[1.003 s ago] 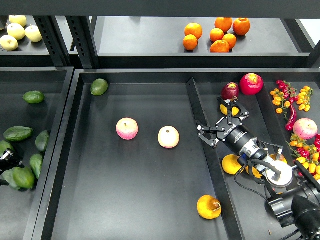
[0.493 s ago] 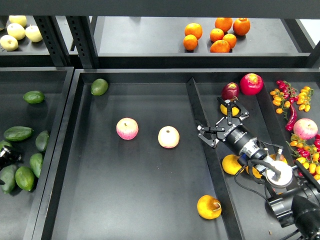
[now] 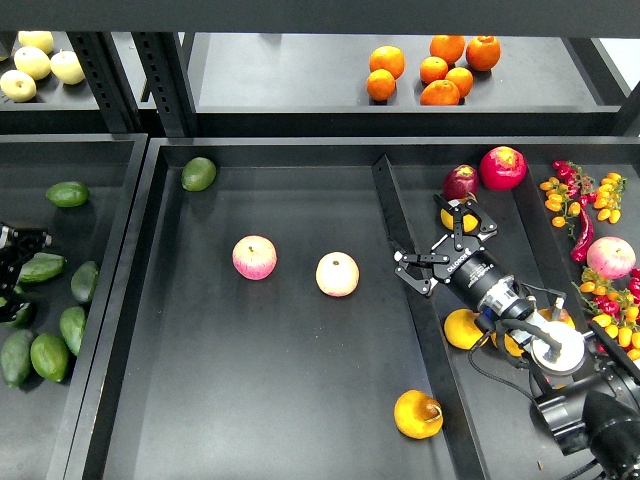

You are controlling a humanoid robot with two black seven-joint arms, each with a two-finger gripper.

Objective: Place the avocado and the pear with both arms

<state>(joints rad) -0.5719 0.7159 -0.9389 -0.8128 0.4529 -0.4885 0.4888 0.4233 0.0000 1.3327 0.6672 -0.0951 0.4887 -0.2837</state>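
A glossy mid-green avocado [image 3: 198,173] lies at the back left corner of the large middle tray [image 3: 300,400]. The pear [image 3: 418,413], orange-yellow with a dark stem end, lies at the front right of the same tray. My right gripper [image 3: 434,245] is open and empty, hovering over the divider wall [image 3: 400,225] between the middle tray and the right bin, well behind the pear. My left gripper [image 3: 14,252] shows only as a small dark shape at the left edge, over the left bin; its fingers cannot be told apart.
Two pink-red and pale apples [image 3: 254,257] [image 3: 337,274] lie mid-tray. The left bin holds several darker avocados [image 3: 68,194]. The right bin holds red and orange-yellow fruits [image 3: 462,328]; chillies and small tomatoes [image 3: 585,210] lie in a separate bin further right. Oranges [image 3: 440,70] and pale apples [image 3: 40,62] sit on the back shelf.
My left gripper has moved up along the left edge, away from the front avocados in the left bin. The right arm and the fruits in the middle tray have not moved.
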